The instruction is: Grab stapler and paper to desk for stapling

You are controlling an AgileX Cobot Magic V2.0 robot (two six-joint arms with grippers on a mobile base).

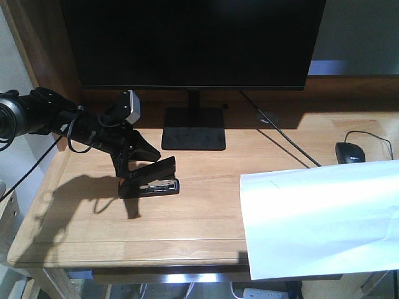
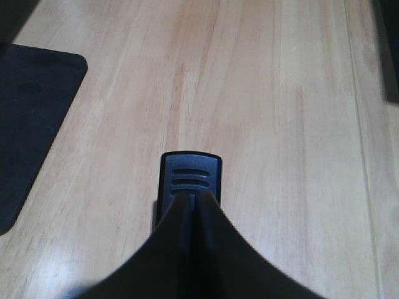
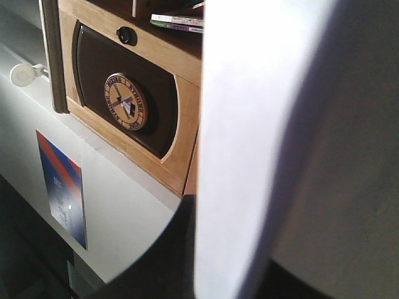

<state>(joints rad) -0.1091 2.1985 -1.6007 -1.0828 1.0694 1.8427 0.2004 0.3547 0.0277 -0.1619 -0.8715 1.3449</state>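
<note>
Now your left tool (image 1: 138, 163) is closed over the stapler (image 1: 153, 180), which rests on the surface (image 1: 206, 212) before the monitor stand (image 1: 193, 128). Your right tool (image 3: 190, 218) grips the paper (image 1: 318, 218), raised over the right front edge. Next, I think, you lay it flat.

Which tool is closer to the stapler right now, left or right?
Left. The left tool is closed over the stapler; the right tool is off to the stapler's right, holding the paper.
</note>
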